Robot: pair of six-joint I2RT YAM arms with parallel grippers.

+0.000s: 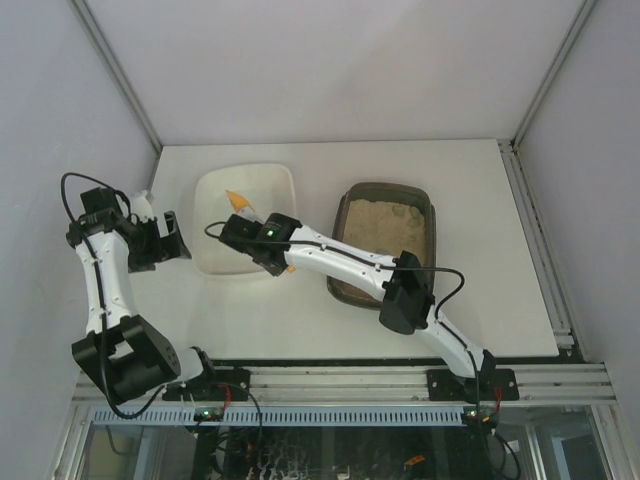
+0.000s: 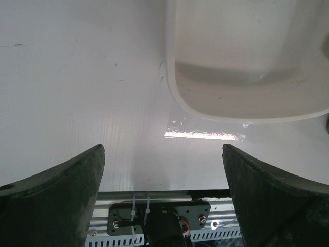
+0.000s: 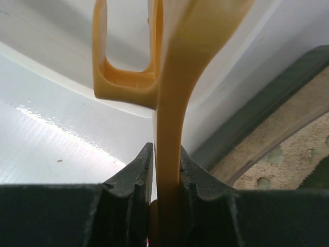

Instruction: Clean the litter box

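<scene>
The litter box (image 1: 433,225) is a dark tray of pale sandy litter (image 1: 385,230) at the right of the table; its rim and litter (image 3: 288,154) also show in the right wrist view. My right gripper (image 1: 248,218) reaches left over the white tray (image 1: 215,190) and is shut on the handle of a yellow scoop (image 3: 169,92), whose tip (image 1: 238,200) pokes out over that tray. In the right wrist view the gripper (image 3: 167,159) pinches the handle tightly. My left gripper (image 1: 178,238) stands open just left of the white tray, and nothing lies between its fingers (image 2: 163,149).
The white tray's near rim (image 2: 216,110) lies just ahead and right of the left gripper. Its inner wall (image 3: 46,31) shows behind the scoop. Enclosure walls stand on three sides. The metal rail (image 1: 340,385) with both arm bases runs along the near edge.
</scene>
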